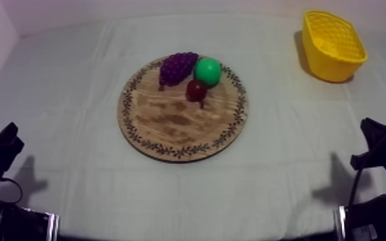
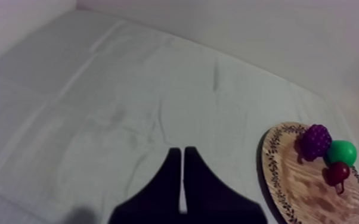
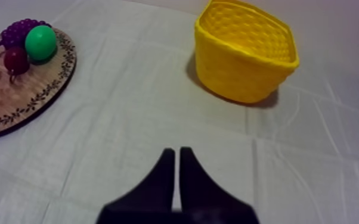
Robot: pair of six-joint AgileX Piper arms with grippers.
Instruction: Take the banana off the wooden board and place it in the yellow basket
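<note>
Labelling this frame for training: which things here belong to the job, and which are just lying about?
Job:
wooden board
yellow basket

Lying about, all on the board:
grapes
green fruit
small red fruit

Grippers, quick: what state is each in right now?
Left gripper: shut, holding nothing.
Right gripper: shut, holding nothing.

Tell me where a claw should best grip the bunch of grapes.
Probably across the middle of the bunch of grapes, from above, spanning its narrower width: it lies flat on the board, and the green fruit crowds one end.
</note>
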